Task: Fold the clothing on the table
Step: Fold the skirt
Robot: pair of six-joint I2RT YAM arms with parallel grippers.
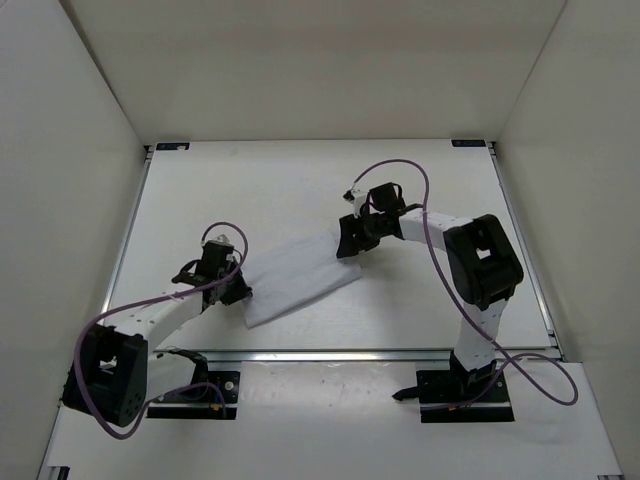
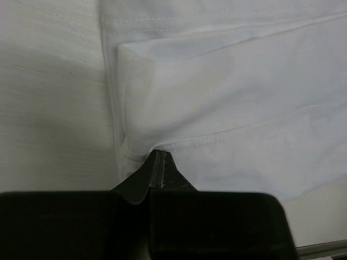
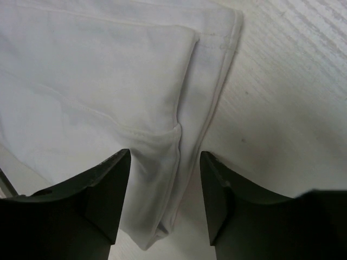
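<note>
The clothing (image 1: 300,280) is a white folded piece lying flat near the middle of the table (image 1: 300,180). My left gripper (image 1: 238,291) sits at its near-left corner. In the left wrist view that gripper (image 2: 157,158) is shut, its tips pinching the hemmed edge of the clothing (image 2: 227,97). My right gripper (image 1: 350,241) is at the cloth's far-right corner. In the right wrist view it (image 3: 165,162) stands open, its fingers (image 3: 111,184) astride the layered edge of the clothing (image 3: 108,81) without touching it.
A silver rail (image 1: 350,352) runs along the table's near edge, just in front of the arm bases. Dark corner brackets (image 1: 170,146) mark the far corners. White walls (image 1: 80,150) enclose the table on three sides. Purple cables (image 1: 430,230) loop off both arms.
</note>
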